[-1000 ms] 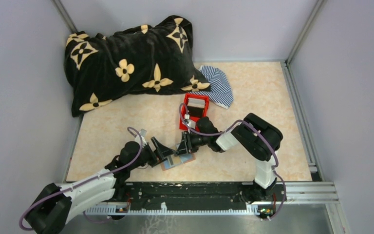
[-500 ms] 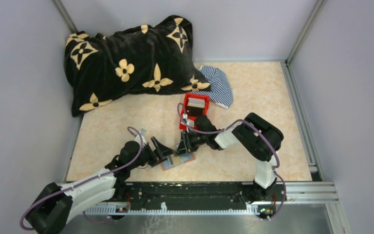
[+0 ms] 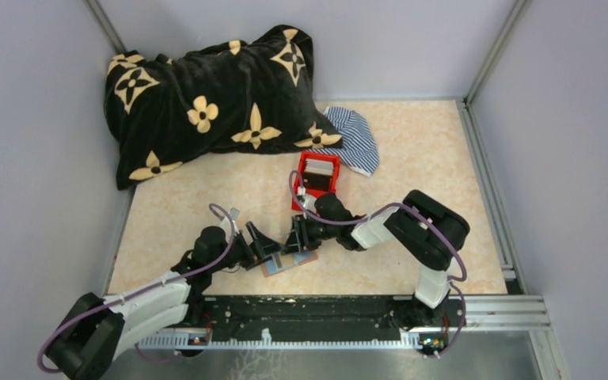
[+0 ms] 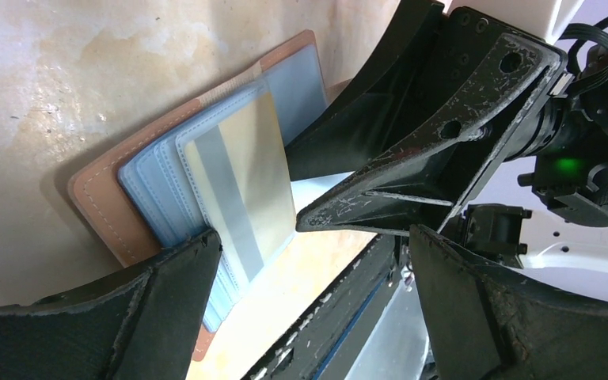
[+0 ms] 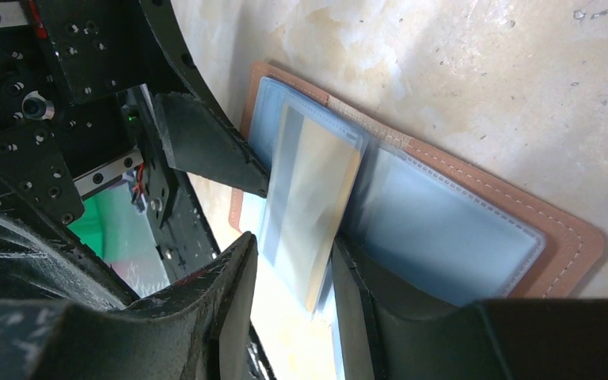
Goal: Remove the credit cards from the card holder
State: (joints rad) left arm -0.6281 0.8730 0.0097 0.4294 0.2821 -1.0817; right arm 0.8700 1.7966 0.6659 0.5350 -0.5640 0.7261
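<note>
The card holder [image 3: 289, 264] lies open on the table near the front edge, brown leather with pale blue clear sleeves [image 5: 435, 229]. A cream card with a grey stripe [image 5: 309, 190] sticks part way out of a sleeve; it also shows in the left wrist view [image 4: 241, 186]. My right gripper [image 5: 293, 249] has its jaws a narrow gap apart around the card's free end, with the card against one finger [image 5: 380, 309]. My left gripper [image 4: 315, 237] is wide open, one fingertip [image 4: 182, 277] resting on the holder's edge [image 4: 99, 206]. The two grippers [image 3: 263, 241] [image 3: 298, 236] face each other over the holder.
A red open-top box [image 3: 319, 157] stands just behind the right gripper. A striped cloth [image 3: 356, 138] and a large black flowered blanket [image 3: 206, 103] lie at the back. The metal rail [image 3: 309, 313] runs close in front of the holder.
The right arm's elbow has swung down and to the right, while its gripper stays at the holder. The left gripper has stayed in place. The holder has not moved.
</note>
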